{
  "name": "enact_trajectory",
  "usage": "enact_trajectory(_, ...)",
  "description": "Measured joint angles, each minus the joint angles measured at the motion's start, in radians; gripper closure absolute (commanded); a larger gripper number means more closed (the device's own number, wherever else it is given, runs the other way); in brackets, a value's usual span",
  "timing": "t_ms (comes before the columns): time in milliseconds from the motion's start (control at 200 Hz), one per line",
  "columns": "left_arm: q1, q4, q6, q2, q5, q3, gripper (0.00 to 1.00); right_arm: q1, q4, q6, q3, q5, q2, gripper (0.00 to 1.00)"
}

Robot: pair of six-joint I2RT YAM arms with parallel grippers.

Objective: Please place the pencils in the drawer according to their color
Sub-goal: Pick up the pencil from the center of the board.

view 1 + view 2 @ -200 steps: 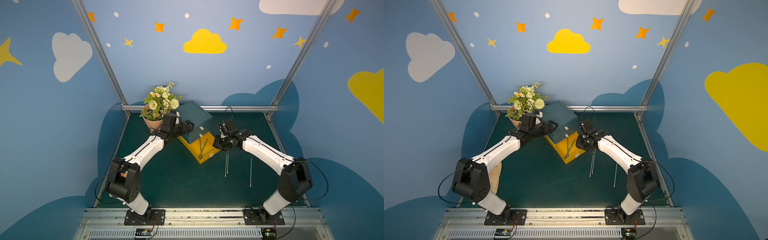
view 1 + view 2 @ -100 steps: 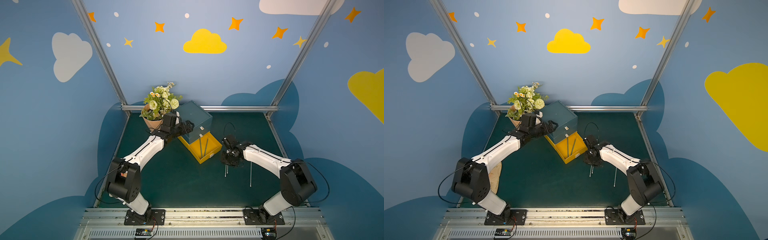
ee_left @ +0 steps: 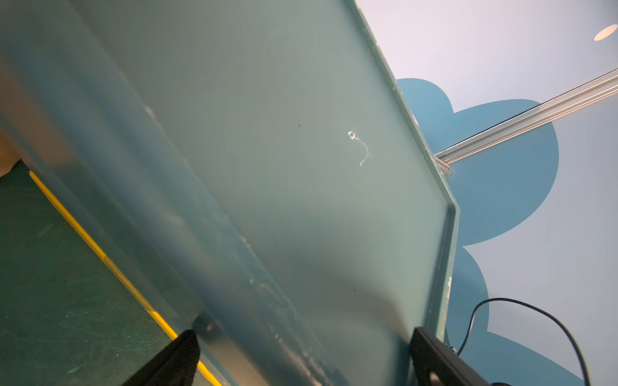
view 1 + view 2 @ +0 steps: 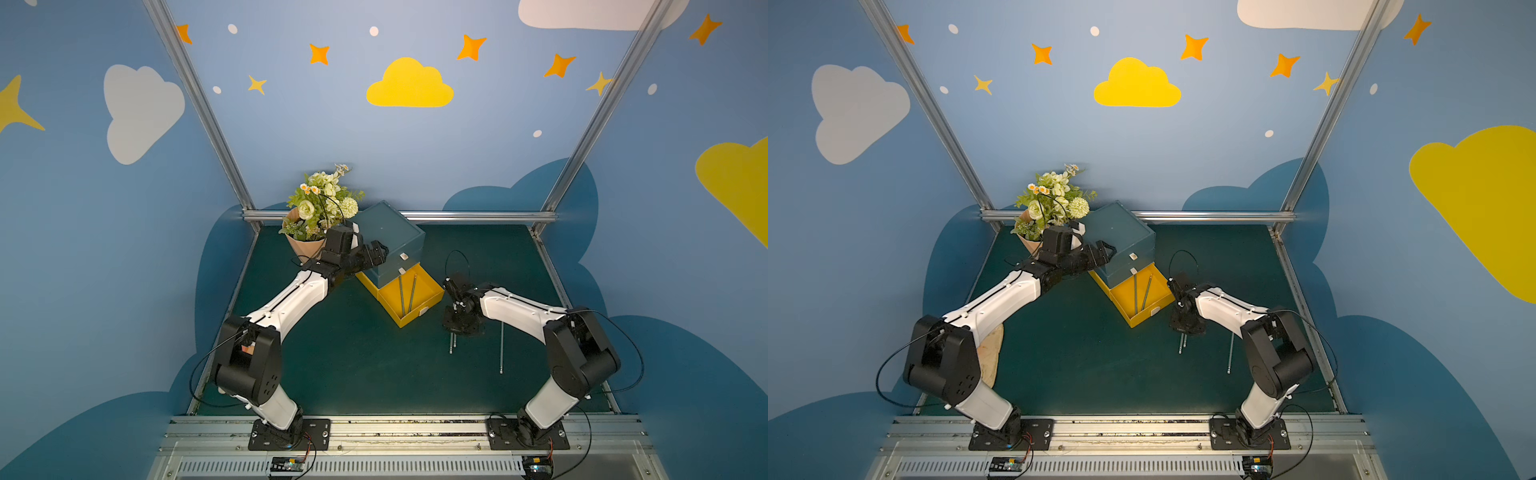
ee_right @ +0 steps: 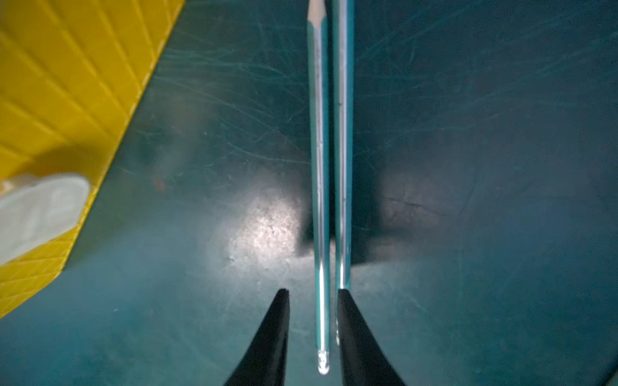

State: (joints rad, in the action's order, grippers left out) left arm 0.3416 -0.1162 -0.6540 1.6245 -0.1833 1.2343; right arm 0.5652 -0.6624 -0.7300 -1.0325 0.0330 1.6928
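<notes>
A teal drawer cabinet (image 4: 388, 232) stands at the back, its yellow bottom drawer (image 4: 415, 320) pulled out with two pencils (image 4: 401, 295) lying inside. My right gripper (image 5: 312, 297) is down on the mat over two pale grey-green pencils lying side by side. One pencil (image 5: 319, 200) lies between the narrowly open fingers. The other (image 5: 342, 167) runs under one finger (image 5: 351, 327). In both top views their ends (image 4: 452, 344) stick out below the gripper (image 4: 457, 328). A third pencil (image 4: 501, 349) lies apart to the right. My left gripper (image 3: 304, 331) stands wide open against the cabinet's side (image 3: 267, 150).
A flower pot (image 4: 316, 208) stands behind the left arm, close to the cabinet. A pale wooden piece (image 4: 990, 353) lies at the mat's left edge. Metal frame rails (image 4: 478, 216) bound the mat at the back and sides. The drawer's white pull tab (image 5: 36, 207) is near the right gripper.
My right gripper has come away from the open drawer and down onto the mat over the pair of pencils, and its jaws have narrowed. The left arm has not moved.
</notes>
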Motion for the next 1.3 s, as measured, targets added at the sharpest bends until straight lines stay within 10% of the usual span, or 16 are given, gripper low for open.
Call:
enact_trajectory(721, 0.0, -0.002, 0.002, 0.001, 0.0, 0.002, 0.0, -0.001, 0.006, 0.006, -0.031, -0.032, 0.075, 0.78)
enact_trajectory(926, 0.0, -0.002, 0.002, 0.001, 0.0, 0.002, 0.0, -0.001, -0.014, 0.007, -0.045, -0.03, 0.087, 1.0)
enact_trajectory(1302, 0.0, -0.002, 0.002, 0.001, 0.0, 0.002, 0.0, -0.007, -0.008, -0.006, -0.043, -0.054, 0.048, 1.0)
